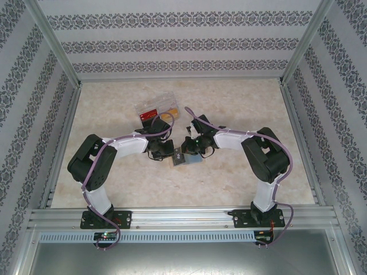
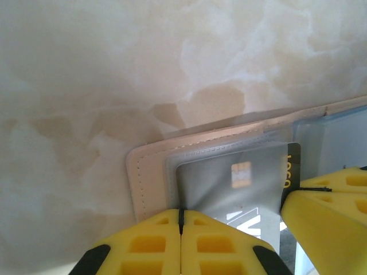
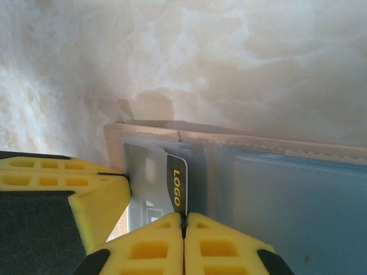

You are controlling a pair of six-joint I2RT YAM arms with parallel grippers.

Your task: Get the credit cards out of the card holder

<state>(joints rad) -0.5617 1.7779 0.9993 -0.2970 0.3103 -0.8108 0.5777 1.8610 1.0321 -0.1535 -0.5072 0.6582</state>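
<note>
Left wrist view, nearest first: the left gripper has its yellow pads pressed flat together, pinching the near edge of the card holder beside its cream stitched border. Just past the pads, the dark credit card, with a chip and yellow LOGO lettering, sits partly inside a clear sleeve. From the right wrist, the right gripper is likewise clamped tight, nipping the card's lettered end. The holder lies opened out on the pale marbled table, between the two arms near its middle. Farther back, beyond the left wrist, stands a clear plastic box with orange and red showing inside.
</note>
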